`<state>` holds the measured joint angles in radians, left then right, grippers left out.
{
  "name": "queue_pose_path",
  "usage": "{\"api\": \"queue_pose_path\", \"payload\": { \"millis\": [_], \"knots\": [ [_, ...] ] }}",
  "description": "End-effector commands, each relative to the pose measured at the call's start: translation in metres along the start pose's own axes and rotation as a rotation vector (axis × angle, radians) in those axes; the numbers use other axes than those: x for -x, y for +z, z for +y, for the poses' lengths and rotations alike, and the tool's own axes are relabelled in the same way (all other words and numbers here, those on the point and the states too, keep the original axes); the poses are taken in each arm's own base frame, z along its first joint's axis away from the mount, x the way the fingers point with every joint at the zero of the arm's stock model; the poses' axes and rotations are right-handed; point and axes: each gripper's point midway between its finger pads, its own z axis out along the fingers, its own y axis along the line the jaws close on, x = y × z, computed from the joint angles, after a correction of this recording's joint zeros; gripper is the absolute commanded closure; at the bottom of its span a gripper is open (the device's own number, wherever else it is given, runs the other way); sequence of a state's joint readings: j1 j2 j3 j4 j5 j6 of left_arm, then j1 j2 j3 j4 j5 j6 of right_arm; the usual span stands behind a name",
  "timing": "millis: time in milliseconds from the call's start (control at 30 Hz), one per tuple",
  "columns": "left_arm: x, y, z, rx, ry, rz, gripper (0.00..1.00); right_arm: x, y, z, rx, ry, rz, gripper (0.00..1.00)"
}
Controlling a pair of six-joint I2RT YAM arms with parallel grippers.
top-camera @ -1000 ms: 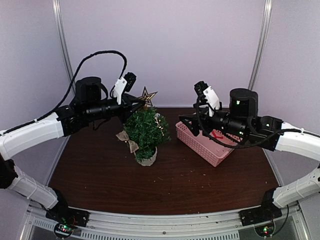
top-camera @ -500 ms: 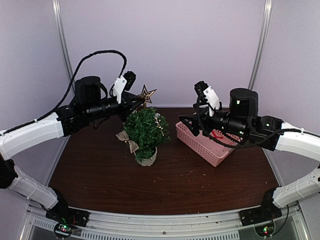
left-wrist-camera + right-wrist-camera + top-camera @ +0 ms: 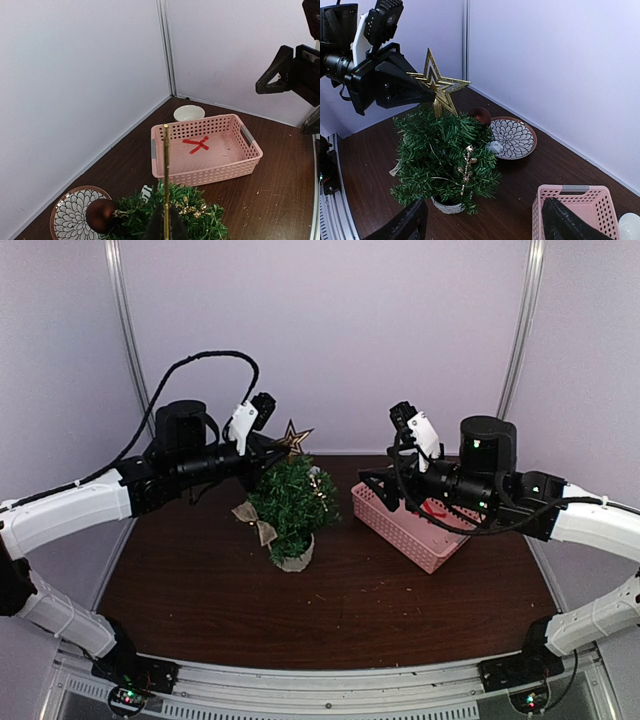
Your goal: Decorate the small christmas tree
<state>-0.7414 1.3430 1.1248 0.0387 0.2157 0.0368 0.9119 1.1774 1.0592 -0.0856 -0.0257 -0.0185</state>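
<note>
We have lowered the glittery gold star (image 3: pixel 439 82), pinched in our closed left gripper (image 3: pixel 426 90), onto the tip of the small bushy green christmas tree (image 3: pixel 445 150) mid-table, nearly seating it, while at its three o'clock our right gripper (image 3: pixel 484 215) gapes above the pink plastic basket (image 3: pixel 422 546).

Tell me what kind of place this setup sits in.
Most likely a robot lab test booth, not a home: plain pale wall panels joined by metal uprights enclose a dark brown wooden table, and two white-and-black robot arms are bolted to a metal rail at its near edge.
</note>
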Motion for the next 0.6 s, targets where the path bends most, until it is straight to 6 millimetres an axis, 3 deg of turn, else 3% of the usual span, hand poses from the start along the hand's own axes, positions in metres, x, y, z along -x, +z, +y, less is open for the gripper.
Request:
{"api": "queue_pose_path", "payload": {
  "millis": [0,400,567],
  "knots": [
    [0.008,-0.002,0.006,0.030,0.035,-0.042,1.00,0.002,-0.003,0.000,0.008,0.016,-0.015,0.18],
    [0.036,-0.008,0.008,0.034,0.069,-0.104,1.00,0.003,0.000,0.002,0.019,0.016,-0.013,0.18],
    [0.033,-0.005,0.009,0.041,0.074,-0.092,1.00,0.003,0.000,0.002,0.019,0.015,-0.013,0.18]
  ]
}}
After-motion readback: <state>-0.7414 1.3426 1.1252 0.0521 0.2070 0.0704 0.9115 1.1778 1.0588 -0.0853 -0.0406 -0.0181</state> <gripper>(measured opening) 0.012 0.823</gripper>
